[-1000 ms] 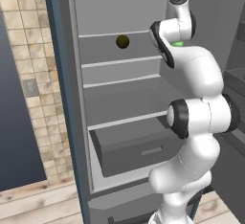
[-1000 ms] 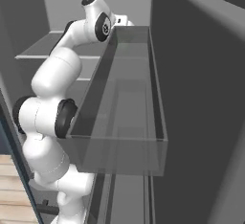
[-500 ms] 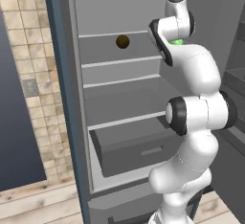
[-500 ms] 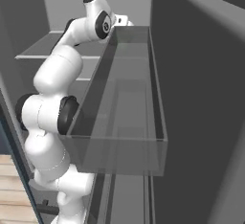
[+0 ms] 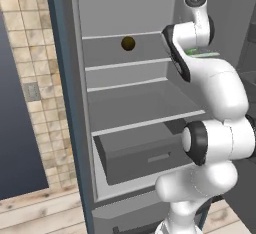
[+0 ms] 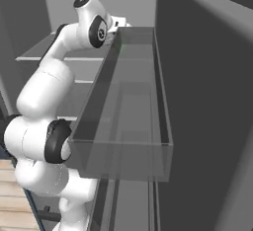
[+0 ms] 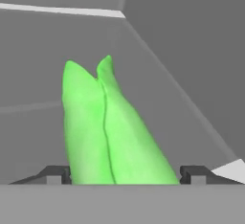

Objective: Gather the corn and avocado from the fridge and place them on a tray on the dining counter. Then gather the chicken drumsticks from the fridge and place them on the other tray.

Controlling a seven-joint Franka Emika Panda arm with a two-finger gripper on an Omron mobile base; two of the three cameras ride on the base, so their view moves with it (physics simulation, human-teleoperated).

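In the hand view the green-husked corn (image 7: 107, 132) lies on the grey fridge shelf and runs away from the camera. My gripper (image 7: 124, 173) stands around its near end, with a dark fingertip pressed to each side. From the left base view a strip of the corn (image 5: 202, 54) shows behind my wrist, at the right end of the top shelf. The avocado (image 5: 128, 43), a small dark olive ball, rests on that same shelf further left and back. My hand (image 6: 117, 23) reaches into the fridge at the height of the top shelf. The chicken drumsticks, trays and dining counter are out of view.
The fridge (image 5: 70, 103) stands open with several grey shelves and a part-open drawer (image 5: 140, 153) low down. A translucent door bin (image 6: 128, 116) hangs close beside my arm on the right. A tiled wall (image 5: 25, 103) lies left of the fridge.
The fingers have drawn in from wide open until they sit against the corn. The arm has shifted, its elbow now lower.
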